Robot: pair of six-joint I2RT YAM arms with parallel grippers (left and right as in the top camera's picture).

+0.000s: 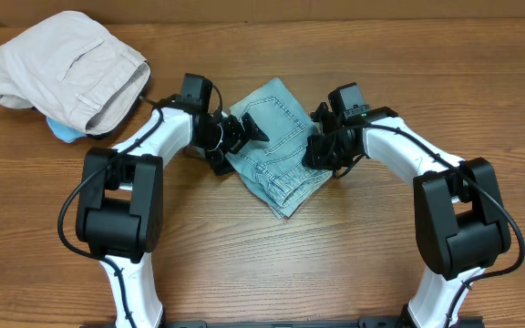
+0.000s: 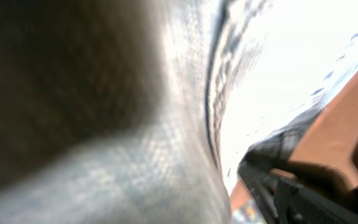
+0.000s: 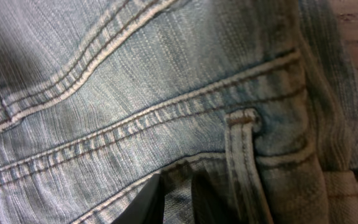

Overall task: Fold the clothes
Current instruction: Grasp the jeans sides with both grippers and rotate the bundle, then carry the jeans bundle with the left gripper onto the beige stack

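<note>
The light blue jeans [image 1: 279,146] lie folded into a compact bundle at the table's middle. My left gripper [image 1: 242,135] is at the bundle's left edge. The left wrist view is filled with blurred denim [image 2: 166,124] pressed close to the camera, and its fingers are hidden. My right gripper [image 1: 320,148] is at the bundle's right edge. In the right wrist view its dark finger [image 3: 143,202] lies on the denim by the waistband seam and a belt loop [image 3: 244,149], with cloth pinched between the jaws.
Beige khaki trousers [image 1: 66,68] lie bundled at the far left corner over something light blue [image 1: 62,130]. A cardboard wall runs along the table's back edge. The right arm's gripper shows at the lower right of the left wrist view [image 2: 309,199].
</note>
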